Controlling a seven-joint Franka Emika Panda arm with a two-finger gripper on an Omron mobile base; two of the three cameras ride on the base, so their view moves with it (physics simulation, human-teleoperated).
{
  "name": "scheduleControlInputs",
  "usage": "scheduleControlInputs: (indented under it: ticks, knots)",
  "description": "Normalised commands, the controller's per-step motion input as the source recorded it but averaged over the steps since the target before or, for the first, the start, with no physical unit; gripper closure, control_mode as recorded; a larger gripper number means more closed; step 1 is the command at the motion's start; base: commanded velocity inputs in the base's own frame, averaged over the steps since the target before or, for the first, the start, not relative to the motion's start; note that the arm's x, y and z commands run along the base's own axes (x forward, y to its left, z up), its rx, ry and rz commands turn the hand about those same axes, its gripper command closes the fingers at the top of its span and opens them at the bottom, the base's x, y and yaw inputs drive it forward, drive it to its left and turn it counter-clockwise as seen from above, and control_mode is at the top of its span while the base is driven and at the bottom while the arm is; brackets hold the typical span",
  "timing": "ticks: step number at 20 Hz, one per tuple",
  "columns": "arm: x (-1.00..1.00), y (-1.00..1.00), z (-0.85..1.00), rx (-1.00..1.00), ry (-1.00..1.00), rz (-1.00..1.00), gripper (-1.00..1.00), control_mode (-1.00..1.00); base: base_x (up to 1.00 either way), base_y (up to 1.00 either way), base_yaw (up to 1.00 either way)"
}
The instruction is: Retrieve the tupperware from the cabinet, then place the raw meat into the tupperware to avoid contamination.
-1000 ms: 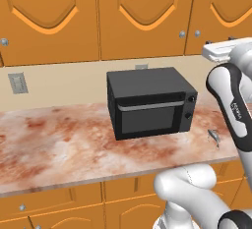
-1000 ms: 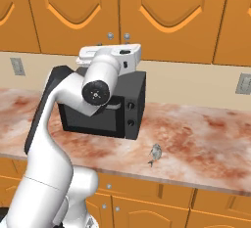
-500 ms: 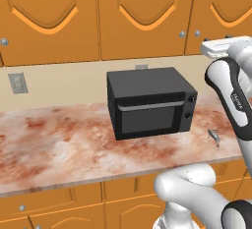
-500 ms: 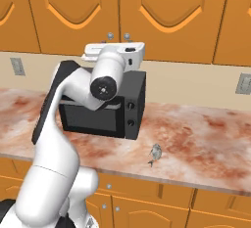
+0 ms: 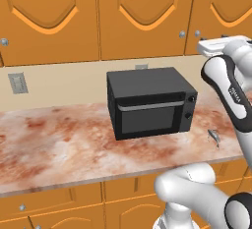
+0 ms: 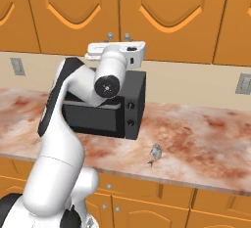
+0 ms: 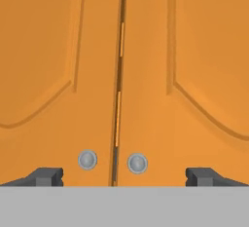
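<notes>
The cabinet (image 7: 58,50) is orange-brown wood, and its two arched doors are shut. Their two round silver knobs (image 7: 87,160) (image 7: 137,162) sit side by side at the seam. My gripper (image 7: 124,176) is open, facing the seam just below those knobs, one fingertip (image 7: 47,175) far to each side. From the base, my hand (image 6: 115,52) hovers above the black microwave (image 6: 105,107), just under the knobs (image 6: 127,36). A small greyish piece of raw meat (image 5: 213,136) (image 6: 155,153) lies on the counter to the microwave's right. The tupperware is hidden.
The marbled counter (image 5: 54,144) runs under the wall cabinets, with plain drawer fronts (image 6: 147,193) below. Wall outlets (image 5: 17,83) (image 6: 243,83) sit on the beige backsplash. The microwave (image 5: 150,102) stands behind my raised arm (image 5: 231,90).
My hand has risen slightly toward the bottom of the cabinet doors. Nothing else has moved.
</notes>
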Motion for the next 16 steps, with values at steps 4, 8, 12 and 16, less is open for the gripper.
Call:
scheduleControlInputs:
  ticks: [4, 8, 12, 16]
  knots:
    - [0.24, 0.00, -0.03, 0.00, -0.02, 0.00, -1.00, -1.00, 0.00, 0.00, 0.00]
    - [0.24, 0.00, -0.05, 0.00, -0.01, 0.01, -1.00, -1.00, 0.00, 0.00, 0.00]
    - [0.25, 0.00, -0.03, 0.00, 0.00, 0.01, -1.00, -1.00, 0.00, 0.00, 0.00]
    - [0.24, 0.00, -0.01, 0.00, 0.00, 0.01, -1.00, -1.00, 0.00, 0.00, 0.00]
